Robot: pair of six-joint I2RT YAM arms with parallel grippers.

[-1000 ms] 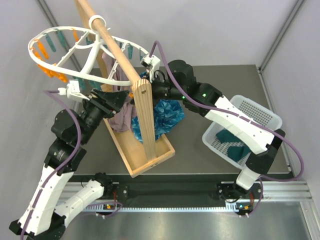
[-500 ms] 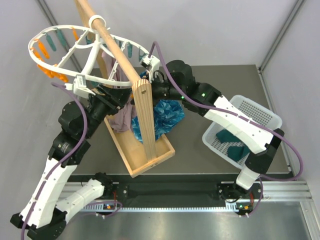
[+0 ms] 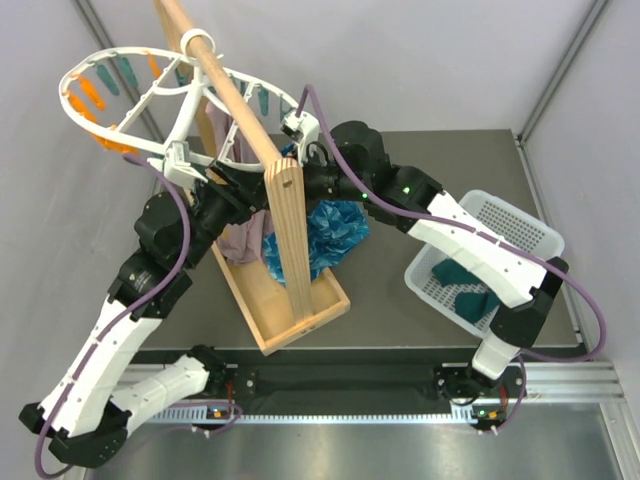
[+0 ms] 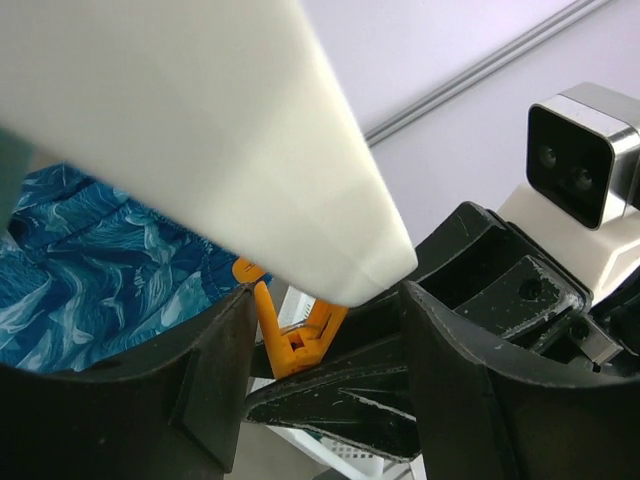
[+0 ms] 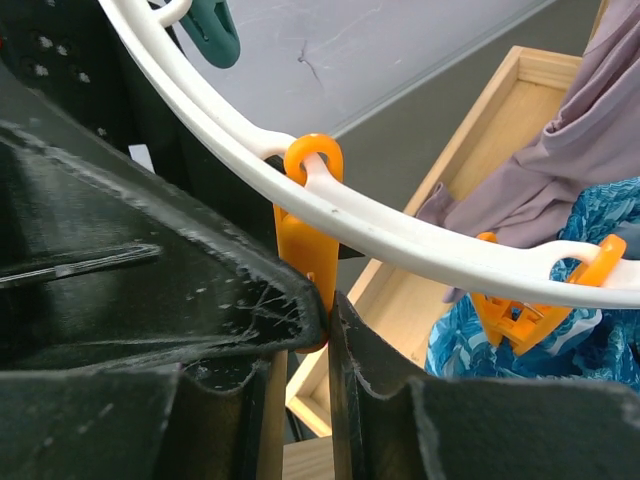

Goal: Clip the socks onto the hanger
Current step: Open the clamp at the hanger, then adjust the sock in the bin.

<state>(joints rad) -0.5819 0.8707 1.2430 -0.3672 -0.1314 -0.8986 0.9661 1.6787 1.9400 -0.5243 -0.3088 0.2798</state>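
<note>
The white oval hanger (image 3: 150, 92) hangs from the wooden pole at the upper left, with teal and orange pegs on its rim. My right gripper (image 5: 328, 305) is shut on the lower end of an orange peg (image 5: 310, 245) that hangs from the hanger's rim (image 5: 420, 240). My left gripper (image 4: 325, 330) is open, with a blurred stretch of the rim (image 4: 250, 150) and an orange peg (image 4: 290, 335) between its fingers. Two dark teal socks (image 3: 462, 285) lie in the white basket. Neither gripper holds a sock.
A wooden pole (image 3: 235, 95) rests on an upright post standing in a wooden tray (image 3: 290, 315). A bright blue mottled cloth (image 3: 335, 225) and a mauve-grey cloth (image 3: 240, 240) hang below the hanger. The white basket (image 3: 505, 220) sits at the right, near the table's edge.
My left arm has moved slightly to the right, bringing its gripper to the hanger's near rim. The hanger shifted slightly. The right arm has stayed put.
</note>
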